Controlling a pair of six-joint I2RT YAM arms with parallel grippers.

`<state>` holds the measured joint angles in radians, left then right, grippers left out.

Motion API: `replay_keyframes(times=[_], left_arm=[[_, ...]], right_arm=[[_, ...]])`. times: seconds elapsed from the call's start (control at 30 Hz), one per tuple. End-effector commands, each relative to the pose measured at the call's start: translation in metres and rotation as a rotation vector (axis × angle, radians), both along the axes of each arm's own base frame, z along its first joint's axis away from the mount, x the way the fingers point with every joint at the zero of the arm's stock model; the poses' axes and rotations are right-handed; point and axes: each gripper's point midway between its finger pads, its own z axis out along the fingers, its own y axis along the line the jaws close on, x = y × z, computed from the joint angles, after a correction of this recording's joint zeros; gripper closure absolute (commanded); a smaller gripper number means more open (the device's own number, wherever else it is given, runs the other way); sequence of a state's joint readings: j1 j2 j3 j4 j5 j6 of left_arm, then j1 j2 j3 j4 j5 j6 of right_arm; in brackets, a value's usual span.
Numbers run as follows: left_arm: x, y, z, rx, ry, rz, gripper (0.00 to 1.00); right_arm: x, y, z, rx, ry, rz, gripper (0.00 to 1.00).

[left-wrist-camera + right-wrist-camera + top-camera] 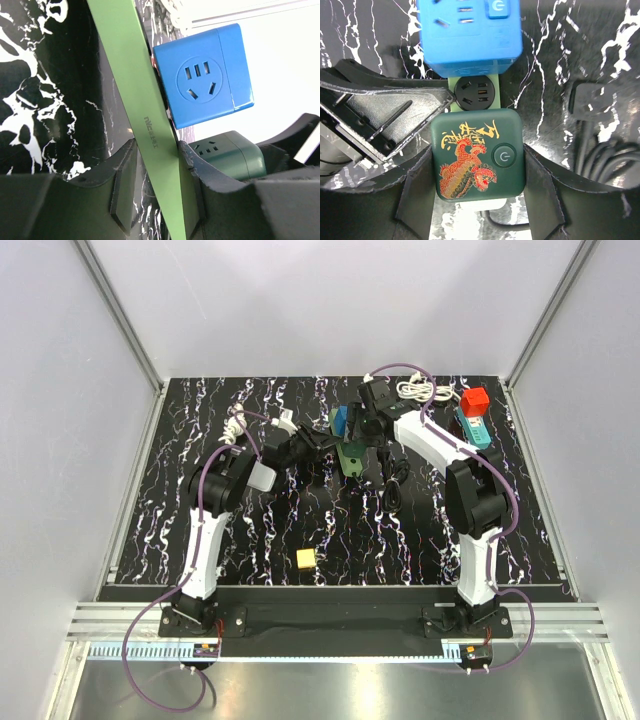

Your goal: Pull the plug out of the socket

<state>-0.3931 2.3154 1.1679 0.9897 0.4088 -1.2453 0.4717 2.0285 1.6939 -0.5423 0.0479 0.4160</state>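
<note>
The strip (150, 135) is a flat, smooth bar of pale green plastic standing near the far middle of the table (200, 420), whose top is glossy black with white marble veins. The left tool (157, 190) pinches the strip edge-on, its matte black pads pressed against both broad faces.

Two boxy plugs sit in the strip side by side. The green cube (477, 155) is dark green with rounded corners, a gold and red dragon print on its top and a round power button beside it. The right tool (477, 200) grips it, one black finger flat against each side, and the cube is seated on the strip. The blue cube (467, 35) is glossy, with slotted outlets on its faces. Between the two cubes a round black socket (474, 93) shows in the strip's face.

A black cable (600, 150) with a blocky plug lies on the table just right of the strip. At the far right corner a red cube (474, 400) sits on a teal strip (472, 428), next to a coiled white cable (422, 390). A small yellow block (305, 559) lies alone near the front edge.
</note>
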Motion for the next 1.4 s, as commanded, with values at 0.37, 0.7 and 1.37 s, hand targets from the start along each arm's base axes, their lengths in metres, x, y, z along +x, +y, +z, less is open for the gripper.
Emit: replay_keyframes(times=[0.37,0.7,1.37], left_arm=[[-0.003,0.018,-0.033,0.109,0.032,0.038,1.00],[-0.002,0.001,-0.020,0.072,-0.015,-0.075,0.97],[-0.025,-0.026,0.015,-0.055,-0.162,-0.191,0.37]], right_arm=[[0.026,-0.043,0.079,0.240,-0.201,-0.222,1.00],[0.013,-0.012,0.054,0.273,-0.215,0.034,1.00],[0.012,-0.014,0.047,0.125,-0.307,0.222,1.00]])
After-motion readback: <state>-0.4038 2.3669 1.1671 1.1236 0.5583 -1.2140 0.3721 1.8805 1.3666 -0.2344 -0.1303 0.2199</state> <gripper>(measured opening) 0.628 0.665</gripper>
